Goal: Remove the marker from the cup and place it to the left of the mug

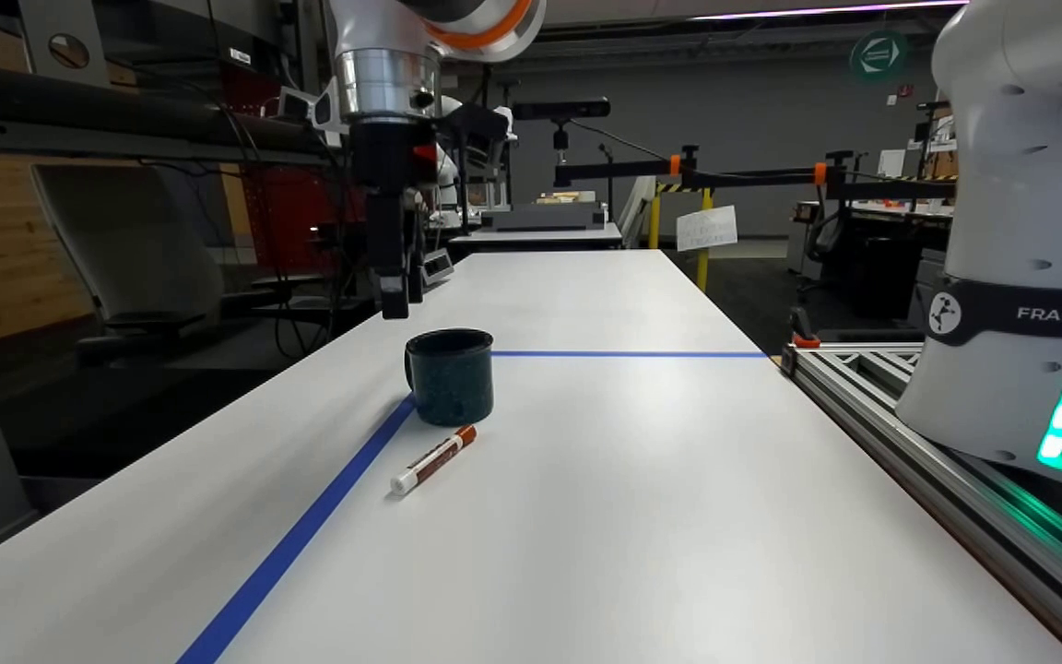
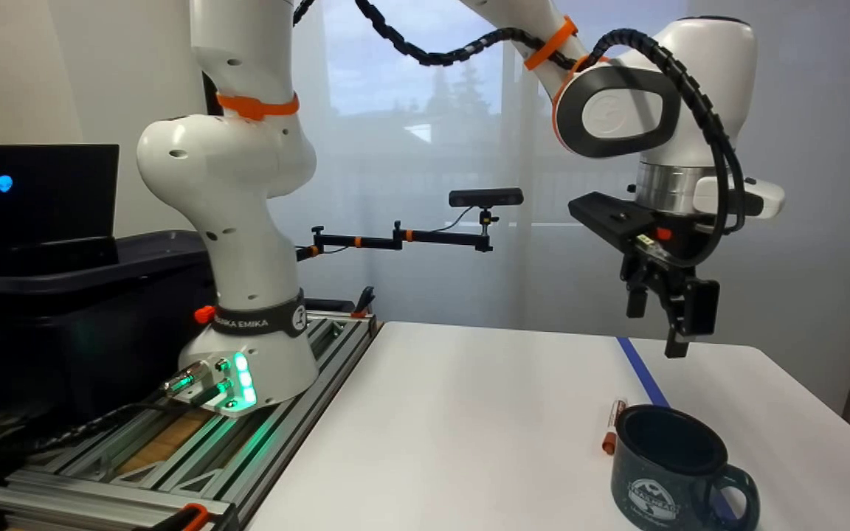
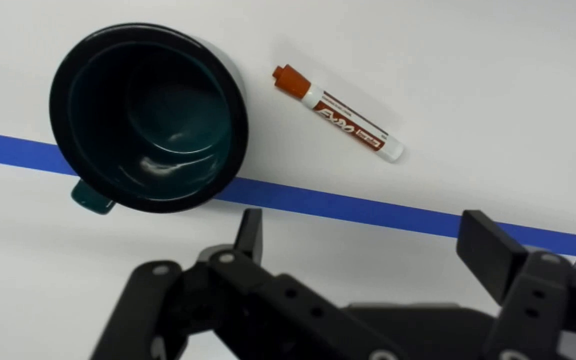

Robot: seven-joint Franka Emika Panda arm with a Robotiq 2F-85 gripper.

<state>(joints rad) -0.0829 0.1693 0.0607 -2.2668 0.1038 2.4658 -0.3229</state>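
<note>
Marker (image 3: pixel 340 114) is out of the mug (image 1: pixel 451 385), flat on the table (image 1: pixel 678 516) just beside it. Wrist view shows a gap, so no contact. Cap (image 3: pixel 293 82) faces the mug side, white end away, slantwise to the tape (image 3: pixel 338 205). Just one vessel in view, so I take cup and mug as the same.

"Left" depends on the viewer. From the base (image 1: pixel 1020 397), looking out over the table, I put the marker on the mug's left, so I'd call the placing done.

Mug is upright, standing on the tape, mouth up. Handle (image 3: pixel 93 197) sticks out across the tape from the marker, which leaves the marker's side free to reach.

My gripper (image 3: pixel 363 222) hangs in the air, touching nothing. Fingers (image 3: pixel 490 257) are well apart with nothing held between them; I read that as a release stance. In both exterior views they hang above the table, probably high enough to miss the mug.

Next I'd want only a lift and retreat, upward first. Going low and sideways could clip the mug or nudge the marker, and a round barrel lying flat would likely roll. No regrasp needed, as I judge it.
</note>
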